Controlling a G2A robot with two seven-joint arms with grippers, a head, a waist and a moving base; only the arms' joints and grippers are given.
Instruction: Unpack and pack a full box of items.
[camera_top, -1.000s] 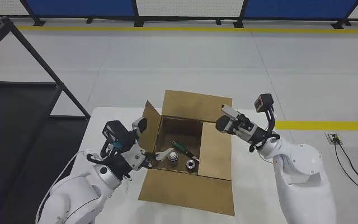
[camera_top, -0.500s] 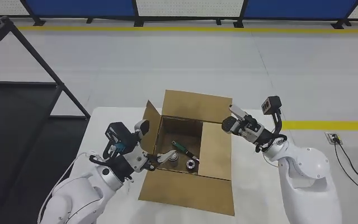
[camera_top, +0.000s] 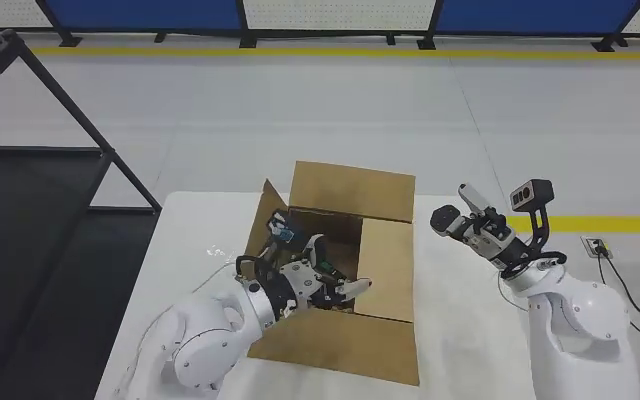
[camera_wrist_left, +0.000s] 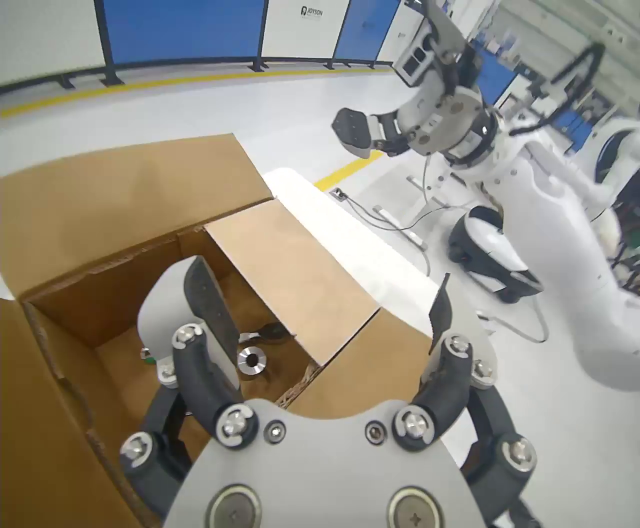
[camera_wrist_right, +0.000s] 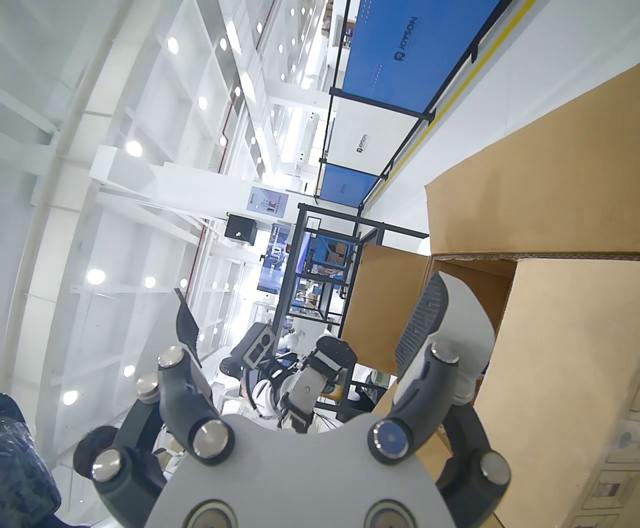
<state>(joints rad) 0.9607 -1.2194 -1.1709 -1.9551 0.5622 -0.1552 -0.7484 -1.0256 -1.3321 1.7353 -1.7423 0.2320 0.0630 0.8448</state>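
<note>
Cardboard box (camera_top: 350, 190) beneath spread left pincer (camera_wrist_left: 320, 280); its wrist view reveals a metal socket (camera_wrist_left: 250, 359); right pincer (camera_wrist_right: 307, 292) spread.

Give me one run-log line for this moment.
left tool open over cardboard box | right tool open, apart from box | metal cylinder inside box

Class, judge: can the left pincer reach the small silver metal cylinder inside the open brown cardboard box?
Probably yes: the left pincer, open, hangs over the brown cardboard box, nothing covering the silver metal cylinder.
</note>
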